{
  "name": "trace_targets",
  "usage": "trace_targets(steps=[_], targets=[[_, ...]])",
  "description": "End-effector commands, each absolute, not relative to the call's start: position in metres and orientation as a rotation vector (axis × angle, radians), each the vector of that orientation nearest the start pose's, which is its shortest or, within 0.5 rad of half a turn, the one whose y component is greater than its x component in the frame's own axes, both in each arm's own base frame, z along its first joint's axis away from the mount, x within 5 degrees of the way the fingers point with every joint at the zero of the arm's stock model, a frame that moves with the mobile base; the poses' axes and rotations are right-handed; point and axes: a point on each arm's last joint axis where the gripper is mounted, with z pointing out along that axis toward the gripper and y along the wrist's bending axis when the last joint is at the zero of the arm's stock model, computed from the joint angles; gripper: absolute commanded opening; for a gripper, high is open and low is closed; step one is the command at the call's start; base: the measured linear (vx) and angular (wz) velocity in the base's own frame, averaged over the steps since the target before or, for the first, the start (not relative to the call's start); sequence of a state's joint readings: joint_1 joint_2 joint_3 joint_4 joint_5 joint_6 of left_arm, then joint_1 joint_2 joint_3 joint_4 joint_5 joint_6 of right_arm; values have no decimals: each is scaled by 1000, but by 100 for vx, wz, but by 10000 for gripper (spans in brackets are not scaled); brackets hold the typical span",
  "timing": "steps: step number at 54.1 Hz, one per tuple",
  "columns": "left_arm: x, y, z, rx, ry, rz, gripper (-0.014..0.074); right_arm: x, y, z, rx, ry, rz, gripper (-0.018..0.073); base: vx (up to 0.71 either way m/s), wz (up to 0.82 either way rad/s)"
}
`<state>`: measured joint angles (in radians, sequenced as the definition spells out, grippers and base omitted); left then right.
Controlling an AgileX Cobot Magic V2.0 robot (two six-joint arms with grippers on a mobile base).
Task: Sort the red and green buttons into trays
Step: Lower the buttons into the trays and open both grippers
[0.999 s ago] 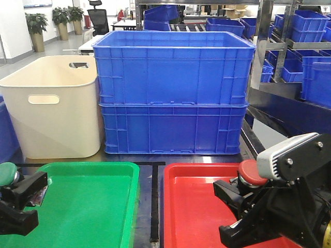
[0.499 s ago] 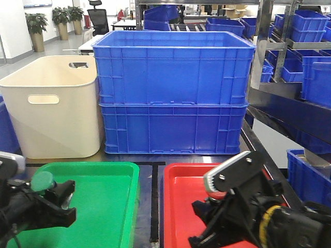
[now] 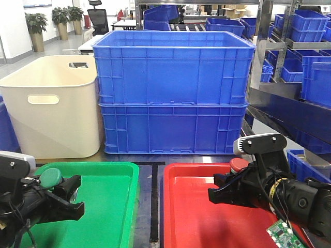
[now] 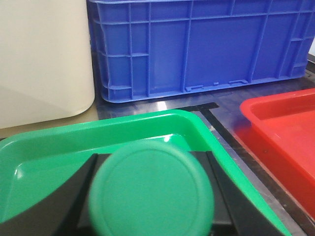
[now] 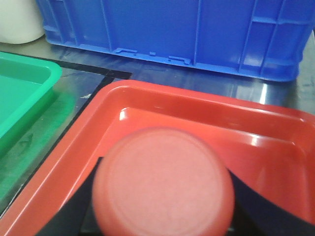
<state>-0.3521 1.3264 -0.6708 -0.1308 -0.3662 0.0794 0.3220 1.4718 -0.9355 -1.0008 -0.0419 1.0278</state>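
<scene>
A: Front view has both arms. Left gripper [image 3: 66,195] is clamped on the green button [image 3: 50,177], above the green tray [image 3: 103,206]. Right gripper [image 3: 225,188] grips the red button [image 3: 237,164] over the red tray [image 3: 191,217].

B: Wrists add what?

A: Close-ups only. In the left wrist view the green button [image 4: 151,189] cap fills the bottom, black fingers [image 4: 74,201] on both sides of it, with the green tray [image 4: 147,125] rim behind. The right wrist view is the same with the red button [image 5: 163,187] over the red tray [image 5: 197,123]. Whether either button touches its tray, can't tell.

B: Surface, room?

A: Dark shiny tabletop [image 4: 177,101], with black tape [image 3: 153,206] between the trays. Warehouse: racks of blue bins [image 3: 305,31] on the right, potted plants [image 3: 54,20] and an office chair [image 3: 98,18] far back.

B: Counts?

A: Two buttons, two trays, two stacked blue crates [image 3: 173,93], one cream tub [image 3: 51,103].
</scene>
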Motion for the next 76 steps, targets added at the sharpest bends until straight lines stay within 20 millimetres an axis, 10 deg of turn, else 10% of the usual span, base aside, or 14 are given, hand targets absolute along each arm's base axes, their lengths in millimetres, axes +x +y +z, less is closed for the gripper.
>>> trace_targets(steps=[1,35,64,76], targets=[[268,-93,293,204,1625,-254,30,310,114,303,-416,1854,320,-9,0,0],[285,-99,260,220,1722,-236,190,325,120,270,-362,1962,379,52,0,0],[285,-99,260,222,1728,-235,506,326,121,269,-383,1961,374,568,0,0],[285,-99,262,220,1717,-236,567,325,121,269,-383,1959,382,606,0,0]])
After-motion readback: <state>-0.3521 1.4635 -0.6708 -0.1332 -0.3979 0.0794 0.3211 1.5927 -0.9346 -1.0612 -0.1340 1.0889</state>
